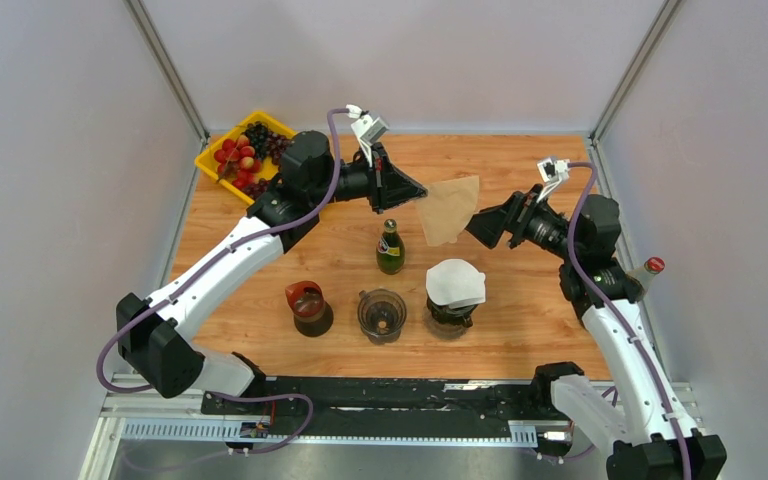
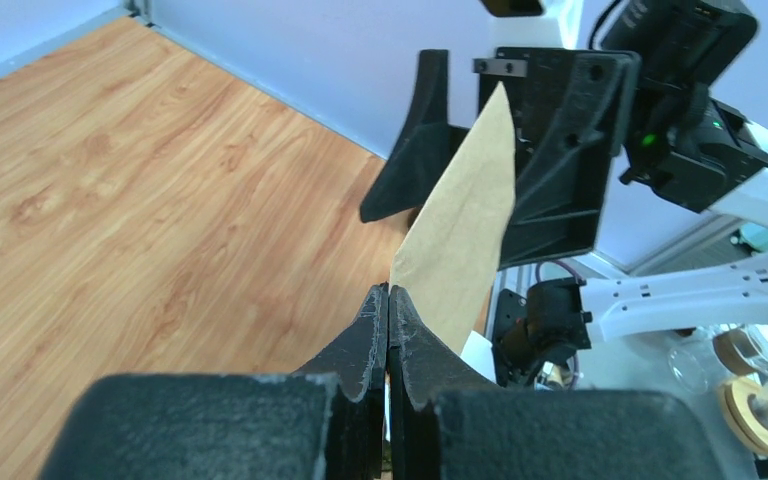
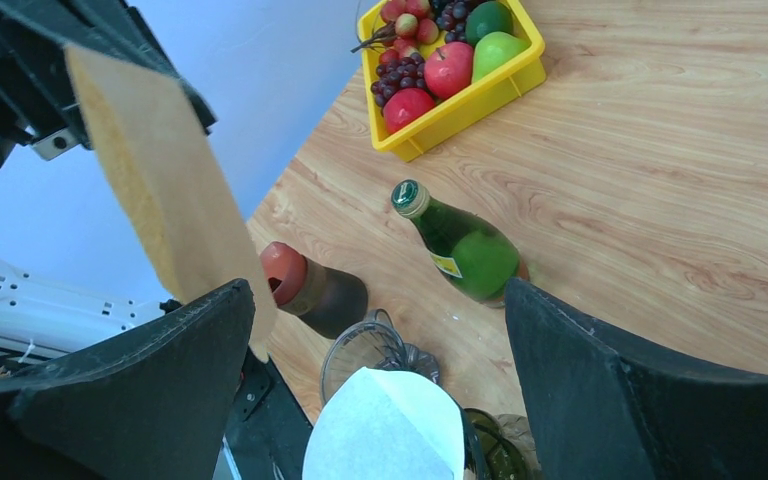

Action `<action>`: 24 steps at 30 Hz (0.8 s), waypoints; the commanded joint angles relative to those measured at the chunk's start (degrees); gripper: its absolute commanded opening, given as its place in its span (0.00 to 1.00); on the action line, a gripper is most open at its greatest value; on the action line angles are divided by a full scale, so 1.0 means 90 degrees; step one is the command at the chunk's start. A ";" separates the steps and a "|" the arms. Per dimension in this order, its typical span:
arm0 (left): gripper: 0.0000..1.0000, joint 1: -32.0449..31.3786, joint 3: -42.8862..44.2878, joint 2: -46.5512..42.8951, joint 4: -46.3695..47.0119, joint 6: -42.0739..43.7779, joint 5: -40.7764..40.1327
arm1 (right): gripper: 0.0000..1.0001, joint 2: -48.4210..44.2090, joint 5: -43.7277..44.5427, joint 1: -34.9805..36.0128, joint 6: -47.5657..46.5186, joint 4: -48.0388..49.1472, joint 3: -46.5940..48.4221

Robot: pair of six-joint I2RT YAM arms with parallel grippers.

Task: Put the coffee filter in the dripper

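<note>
My left gripper (image 1: 415, 192) (image 2: 388, 290) is shut on one edge of a brown paper coffee filter (image 1: 449, 208) (image 2: 465, 230) and holds it in the air above the table's middle. My right gripper (image 1: 480, 225) (image 3: 378, 290) is open at the filter's (image 3: 160, 180) other side, and the filter's far edge lies between its fingers, close to one of them. An empty clear glass dripper (image 1: 381, 315) (image 3: 370, 345) stands on the table below. Next to it, a white filter (image 1: 455, 283) (image 3: 390, 430) sits on top of a dark glass vessel.
A green bottle (image 1: 390, 248) (image 3: 460, 250) stands just behind the dripper. A brown jar with a red lid (image 1: 309, 305) (image 3: 310, 285) stands to its left. A yellow tray (image 1: 206, 160) (image 3: 460, 110) of fruit is at the back left. A red-capped bottle (image 1: 650, 268) stands at the right edge.
</note>
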 commanded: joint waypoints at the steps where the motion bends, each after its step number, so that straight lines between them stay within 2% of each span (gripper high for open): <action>1: 0.00 -0.0001 0.0047 -0.0090 -0.0025 0.0031 -0.0421 | 0.99 -0.0273 -0.0254 0.0029 0.0078 0.0324 -0.0021; 12: 0.00 0.0003 0.0047 -0.0049 -0.0008 -0.0034 -0.0244 | 0.99 -0.0310 -0.0304 0.0087 0.0104 0.0391 0.0107; 19: 0.00 -0.0002 0.0000 -0.0154 -0.0062 0.0025 -0.0250 | 1.00 -0.0440 0.0794 0.0089 -0.0063 -0.0074 0.0105; 24: 0.00 0.0002 -0.0044 -0.0230 -0.0057 0.0070 -0.0226 | 1.00 -0.0370 0.0920 0.0092 -0.0071 -0.0181 0.0167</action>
